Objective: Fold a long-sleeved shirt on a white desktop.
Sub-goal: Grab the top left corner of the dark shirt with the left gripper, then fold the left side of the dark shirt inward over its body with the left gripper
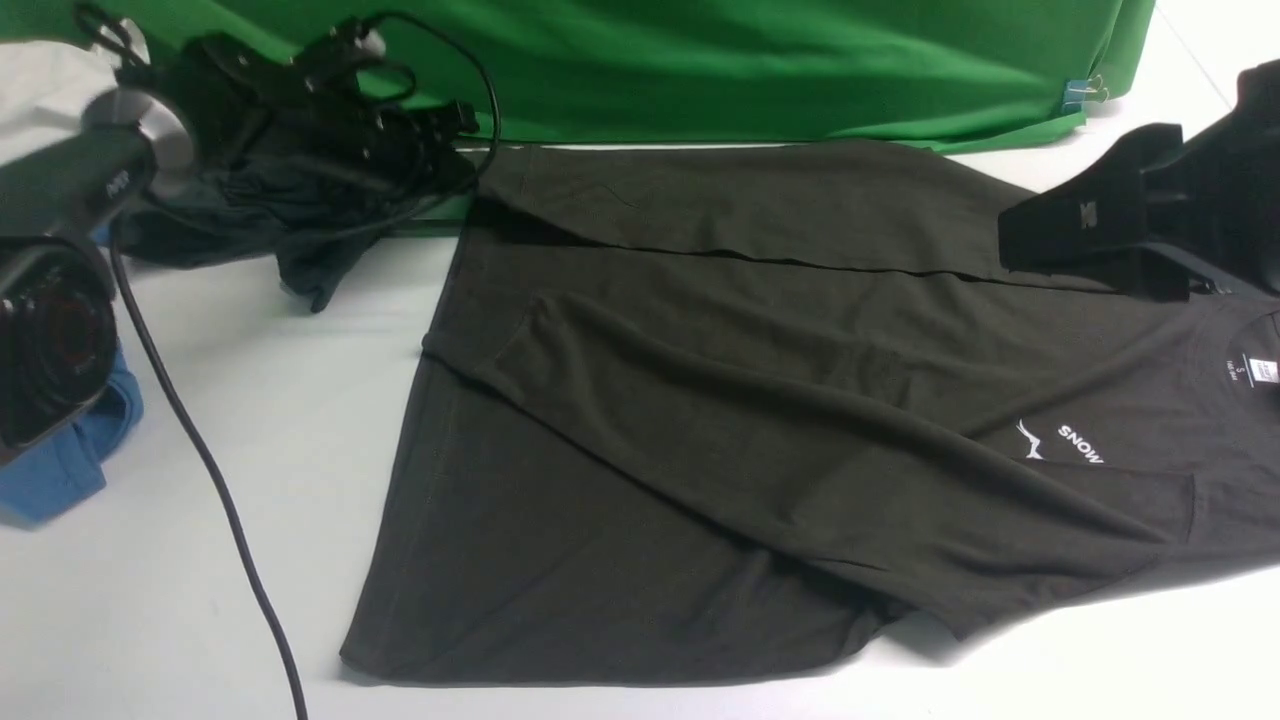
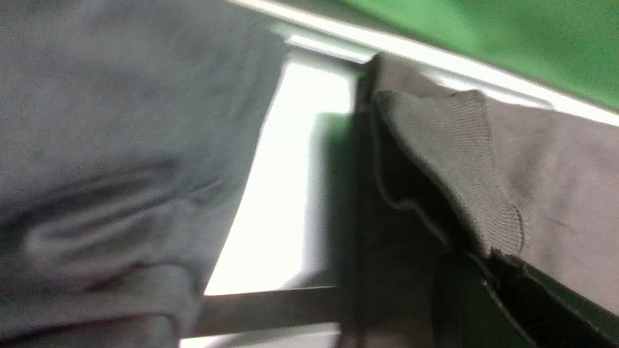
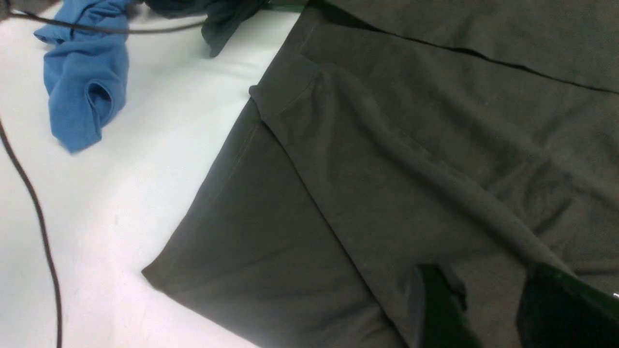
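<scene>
Bright, even light up front, the worktop (image 2: 271,193) glaring white in the blurry left wrist view, shadows soft.

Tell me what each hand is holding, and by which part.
The left hand pinches the shirt by its ribbed sleeve cuff. The right hand is open over the shirt, holding nothing.

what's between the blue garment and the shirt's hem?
Bare white desktop. In the front view, a black cable crosses that stretch between the blue garment and the long-sleeved shirt.
</scene>
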You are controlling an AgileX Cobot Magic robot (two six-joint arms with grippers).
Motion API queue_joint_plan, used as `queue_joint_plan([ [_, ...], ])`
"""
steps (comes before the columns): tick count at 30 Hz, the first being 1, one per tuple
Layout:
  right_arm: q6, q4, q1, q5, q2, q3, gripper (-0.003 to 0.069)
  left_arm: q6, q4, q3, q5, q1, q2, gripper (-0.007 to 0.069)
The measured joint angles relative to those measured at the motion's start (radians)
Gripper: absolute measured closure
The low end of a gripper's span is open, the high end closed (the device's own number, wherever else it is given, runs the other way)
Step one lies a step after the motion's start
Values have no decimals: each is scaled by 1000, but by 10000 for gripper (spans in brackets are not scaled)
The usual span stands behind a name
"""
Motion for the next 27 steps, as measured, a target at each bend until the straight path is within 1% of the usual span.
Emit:
queue_joint_plan([
  [3,0,0,0,0,0,0,418,-1,19,0,51,0,-33,586],
  [7,-15,0,0,15,0,0,418,-37,126,0,148,-1,-65,586],
  [8,-15,0,0,15,0,0,418,-38,131,0,153,-1,-68,586],
  [10,-24,0,0,31,0,0,418,-54,173,0,221,-1,-83,586],
  [11,-25,0,0,31,0,0,418,-54,177,0,226,-1,-86,586],
  [17,-56,0,0,57,0,0,418,-86,245,0,374,-8,-163,586],
  [18,-57,0,0,57,0,0,418,-85,247,0,374,-9,-166,586],
  [20,-69,0,0,67,0,0,418,-94,285,0,433,-21,-202,586],
  [21,-72,0,0,68,0,0,418,-95,293,0,437,-23,-205,586],
  [24,-89,-1,0,87,0,0,418,-121,400,52,473,-56,-271,586],
  [25,-96,-1,0,97,0,0,418,-134,446,93,475,-69,-297,586],
  [27,-103,-4,0,110,0,0,418,-140,500,173,476,-86,-334,586],
])
